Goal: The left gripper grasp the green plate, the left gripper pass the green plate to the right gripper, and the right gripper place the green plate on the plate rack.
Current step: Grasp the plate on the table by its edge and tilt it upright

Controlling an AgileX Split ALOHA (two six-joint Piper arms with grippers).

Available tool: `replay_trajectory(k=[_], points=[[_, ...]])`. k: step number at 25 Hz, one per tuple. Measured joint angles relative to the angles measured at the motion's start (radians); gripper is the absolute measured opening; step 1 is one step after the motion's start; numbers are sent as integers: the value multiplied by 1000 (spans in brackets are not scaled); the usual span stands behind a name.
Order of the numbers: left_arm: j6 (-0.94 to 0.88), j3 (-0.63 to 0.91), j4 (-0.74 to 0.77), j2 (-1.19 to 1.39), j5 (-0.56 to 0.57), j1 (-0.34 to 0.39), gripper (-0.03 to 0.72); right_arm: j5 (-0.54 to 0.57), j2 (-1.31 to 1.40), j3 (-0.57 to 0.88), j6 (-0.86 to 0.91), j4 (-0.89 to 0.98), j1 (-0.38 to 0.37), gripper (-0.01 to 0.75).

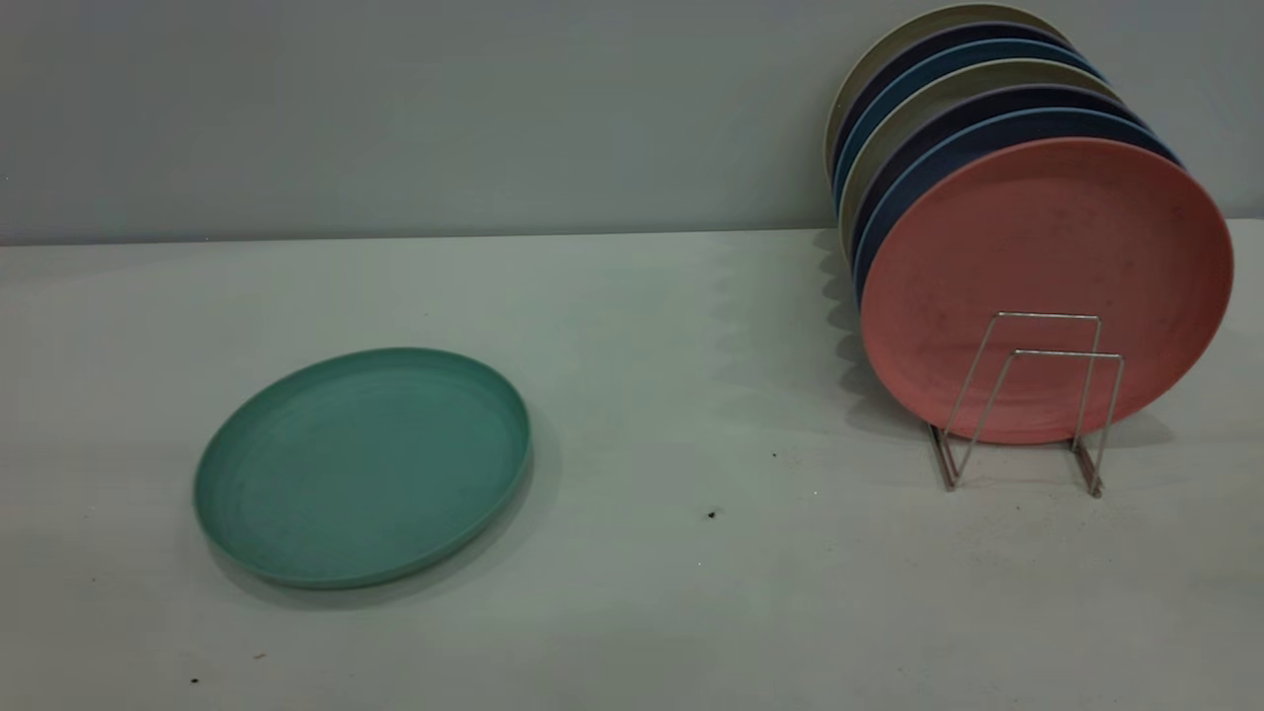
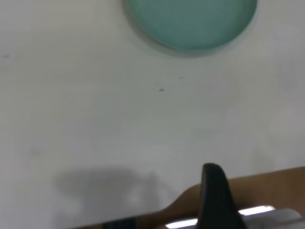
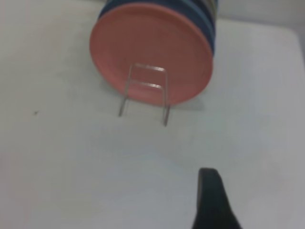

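Evidently nothing is grasped yet: the green plate (image 1: pixel 362 466) lies flat on the surface (image 1: pixel 632 592), well ahead of the left gripper (image 2: pixel 217 200), where its low rim can be pinched from the near edge. One dark finger of each gripper shows, so I cannot tell either gripper's finger spread. The right gripper (image 3: pixel 214 202) faces the plate rack (image 1: pixel 1027 395), whose front loops stand free before the salmon-pink plate (image 1: pixel 1047 286).
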Motion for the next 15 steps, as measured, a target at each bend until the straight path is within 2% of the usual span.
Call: replay_trajectory(k=[4, 9, 12, 15], points=[[245, -42, -237, 290, -109, 0, 474, -66, 141, 0, -33, 60, 0, 480], [575, -202, -595, 651, -137, 1, 474, -103, 247, 0, -72, 114, 0, 480], [626, -324, -649, 846, -124, 35, 474, -109, 276, 0, -83, 135, 0, 480], [634, -419, -658, 1024, -111, 111, 474, -111, 283, 0, -88, 140, 0, 480]])
